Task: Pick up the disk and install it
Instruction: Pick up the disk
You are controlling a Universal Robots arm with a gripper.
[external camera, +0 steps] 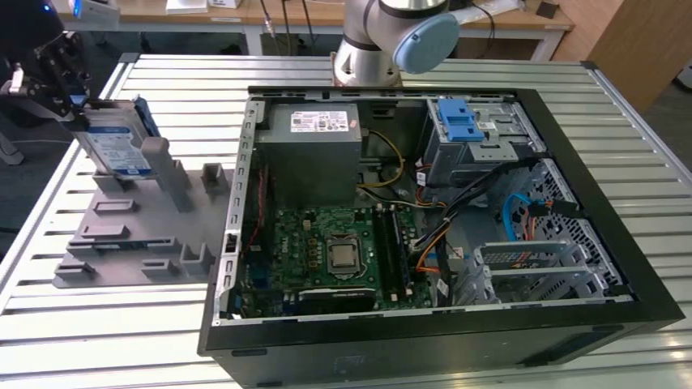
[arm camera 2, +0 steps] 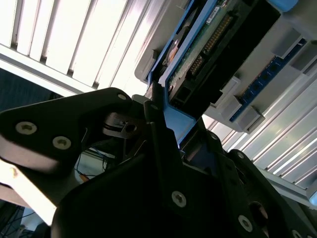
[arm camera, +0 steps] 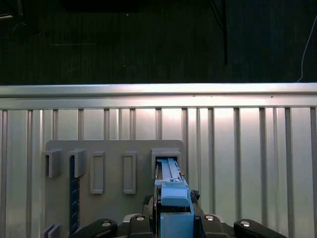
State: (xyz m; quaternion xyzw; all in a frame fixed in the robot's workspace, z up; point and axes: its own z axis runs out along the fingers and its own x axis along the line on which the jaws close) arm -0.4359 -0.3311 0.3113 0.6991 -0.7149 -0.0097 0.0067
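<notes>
The gripper [external camera: 78, 105] clamps the disk [external camera: 117, 147], upright at the grey rack [external camera: 130, 237]. Not yet installed in the computer case [external camera: 433, 340] beside the rack.

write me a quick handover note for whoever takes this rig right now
End effector: shut on the disk, at its blue side rail.
Disk: upright, its lower end in a slot of the grey holder, at the exterior view's left of the open computer case.
Done: disk gripped.
Left: disk not yet out of the holder, not yet in the case.
</notes>
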